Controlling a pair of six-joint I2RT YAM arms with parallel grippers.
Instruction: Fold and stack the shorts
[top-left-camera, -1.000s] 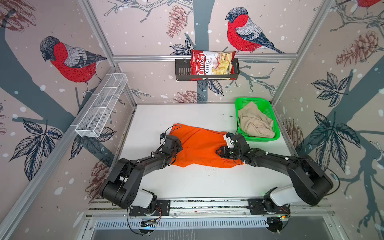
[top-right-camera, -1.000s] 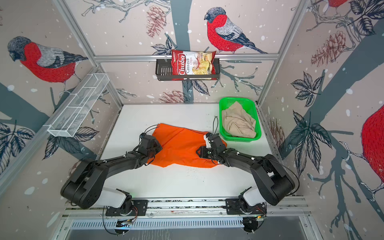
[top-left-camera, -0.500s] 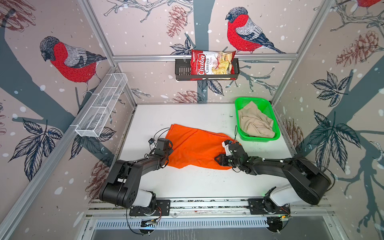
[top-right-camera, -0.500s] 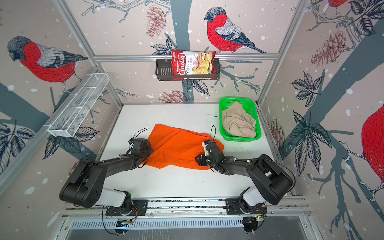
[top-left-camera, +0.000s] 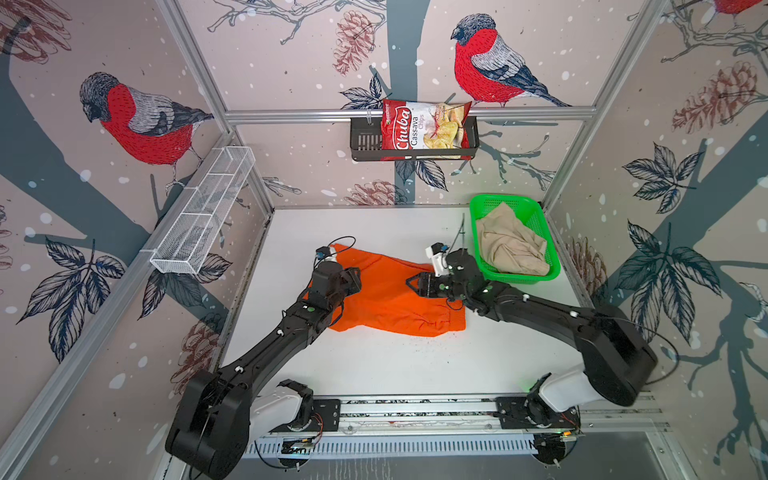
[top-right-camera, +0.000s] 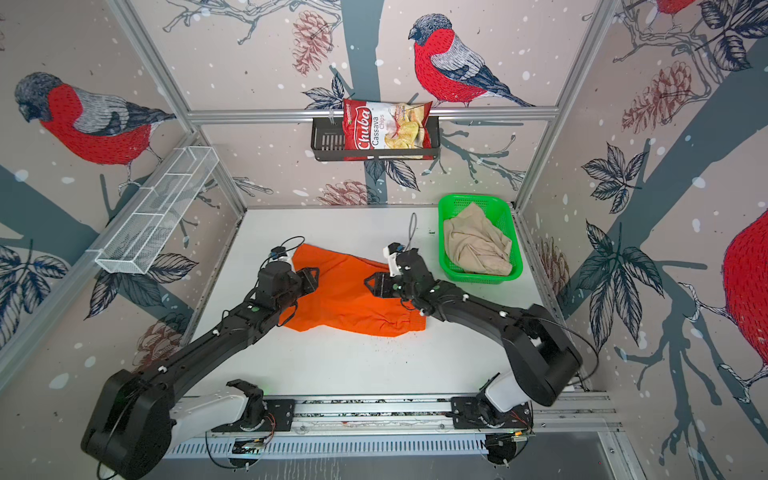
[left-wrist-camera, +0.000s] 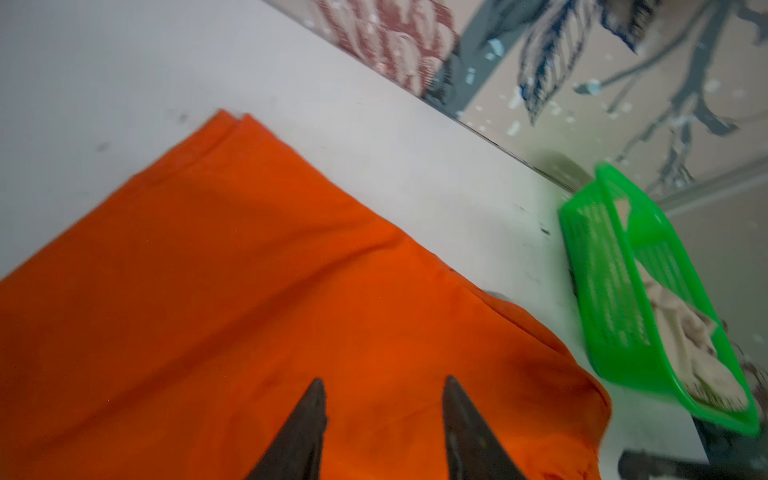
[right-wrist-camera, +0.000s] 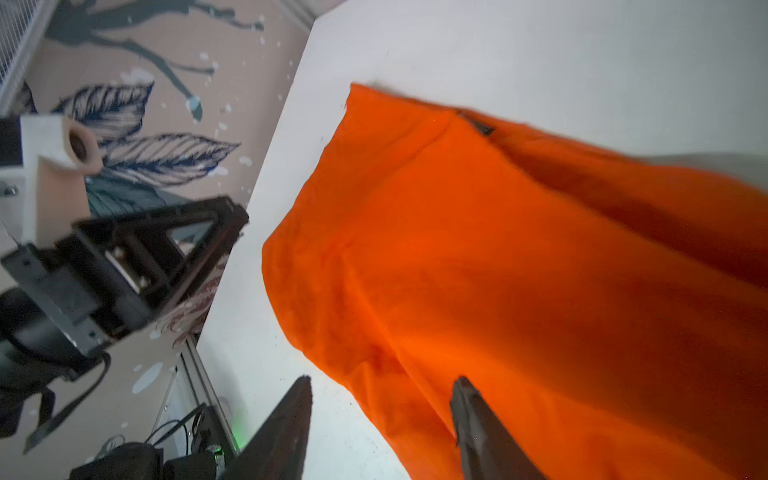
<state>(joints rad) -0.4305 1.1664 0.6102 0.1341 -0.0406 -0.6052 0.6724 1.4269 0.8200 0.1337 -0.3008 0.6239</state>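
The orange shorts (top-left-camera: 390, 299) lie spread on the white table (top-left-camera: 374, 365), near its middle, with light wrinkles along the near right hem. The left gripper (top-left-camera: 353, 277) is positioned over the left part of the cloth; in the left wrist view its jaws stand apart with a clear gap, and nothing is clamped between them. The right gripper (top-left-camera: 412, 284) is positioned over the right part of the cloth, pointing toward the left gripper; the right wrist view shows its jaws likewise parted, one finger (right-wrist-camera: 297, 419) over bare table, one over orange fabric, gripping nothing. The beige shorts (top-left-camera: 509, 245) lie crumpled inside the green basket (top-left-camera: 556, 270), which sits at the far right corner of the table, just beside the right gripper's wrist.
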